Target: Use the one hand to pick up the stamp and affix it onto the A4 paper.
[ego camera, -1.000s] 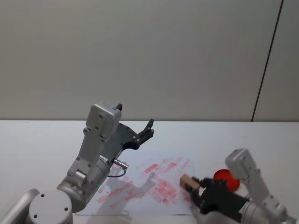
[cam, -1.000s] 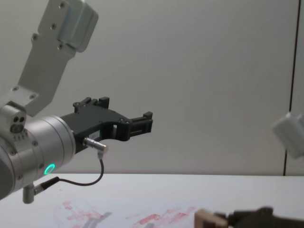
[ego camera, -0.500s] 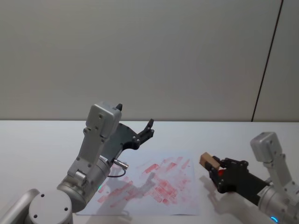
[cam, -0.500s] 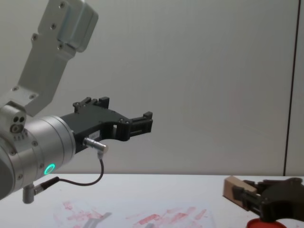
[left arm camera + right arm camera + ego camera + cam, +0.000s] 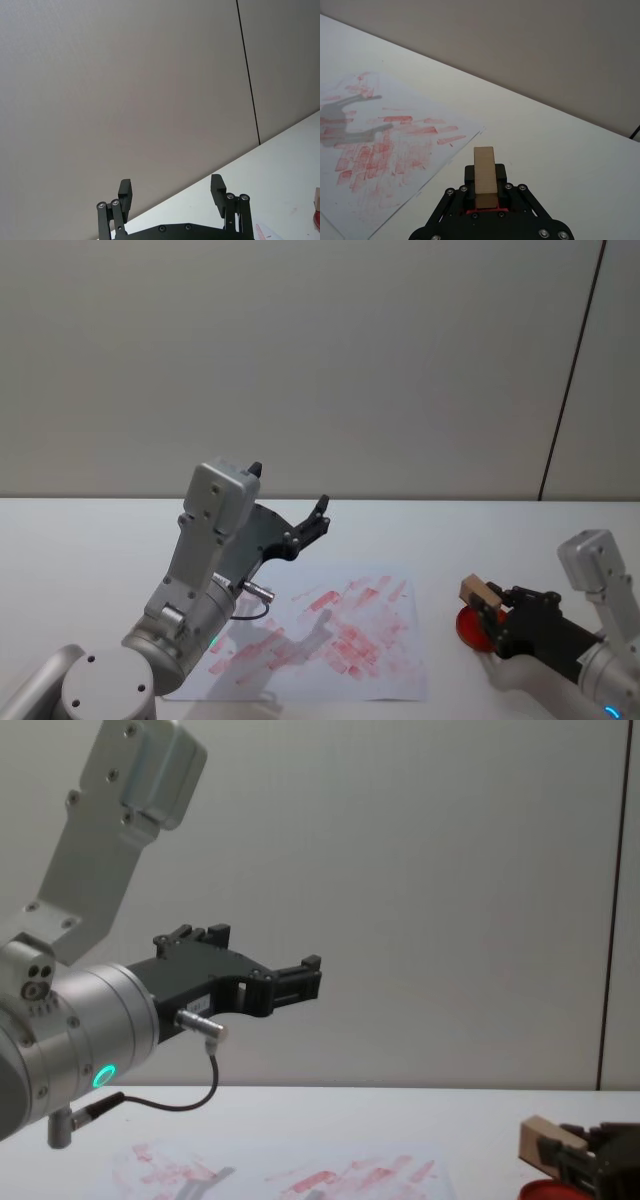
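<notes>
My right gripper (image 5: 489, 606) is shut on the stamp (image 5: 479, 592), a small pale wooden block (image 5: 485, 175) standing up between the black fingers. It hangs just over the round red ink pad (image 5: 469, 629), to the right of the A4 paper (image 5: 320, 640). The chest view has the stamp (image 5: 540, 1140) at the lower right, above the pad (image 5: 545, 1190). The white sheet (image 5: 375, 145) is covered with red ink marks and lies flat on the table. My left gripper (image 5: 288, 490) is held high over the paper's left side, open and empty (image 5: 171, 187).
The white table (image 5: 90, 540) stretches to a grey wall behind. My left arm's silver wrist (image 5: 90, 1050) with its green ring light and cable hangs over the paper's left part, casting a shadow on it.
My right gripper has carried the stamp rightwards, off the paper's right part, to a spot over the red ink pad. The left arm has not moved.
</notes>
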You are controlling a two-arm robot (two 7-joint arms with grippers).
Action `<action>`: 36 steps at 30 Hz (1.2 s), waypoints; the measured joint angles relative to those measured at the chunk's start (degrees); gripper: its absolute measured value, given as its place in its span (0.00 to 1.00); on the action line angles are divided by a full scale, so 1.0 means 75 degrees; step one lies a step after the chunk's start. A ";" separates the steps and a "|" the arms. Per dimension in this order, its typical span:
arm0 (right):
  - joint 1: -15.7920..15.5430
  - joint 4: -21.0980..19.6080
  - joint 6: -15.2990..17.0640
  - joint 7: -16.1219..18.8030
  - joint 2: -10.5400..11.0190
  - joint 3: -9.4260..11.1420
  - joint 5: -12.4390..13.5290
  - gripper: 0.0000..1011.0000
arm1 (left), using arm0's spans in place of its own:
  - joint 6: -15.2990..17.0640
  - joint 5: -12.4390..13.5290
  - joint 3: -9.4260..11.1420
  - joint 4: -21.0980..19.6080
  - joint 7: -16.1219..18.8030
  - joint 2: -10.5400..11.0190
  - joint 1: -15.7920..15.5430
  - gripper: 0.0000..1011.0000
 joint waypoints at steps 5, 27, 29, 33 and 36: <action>0.0029 0.0137 0.0042 0.0010 0.0027 0.0023 -0.0035 0.21 | 0.0000 0.0000 0.0000 0.0000 0.0000 0.0000 0.0000 0.99; 0.0131 0.0437 0.0142 0.0074 0.0044 0.0067 0.0065 0.57 | 0.0000 0.0000 0.0000 0.0000 0.0000 0.0000 0.0000 0.99; 0.0121 0.0384 0.0118 0.0070 0.0053 0.0081 0.0141 0.66 | 0.0000 0.0000 0.0000 0.0000 0.0000 -0.0001 0.0000 0.99; 0.0098 0.0257 0.0028 0.0043 0.0069 0.0115 0.0306 0.75 | 0.0000 0.0000 0.0000 0.0000 0.0000 0.0000 0.0000 0.99; 0.0076 0.0115 -0.0058 -0.0015 0.0084 0.0149 0.0440 0.86 | 0.0000 0.0000 0.0000 0.0000 0.0000 0.0000 0.0000 0.99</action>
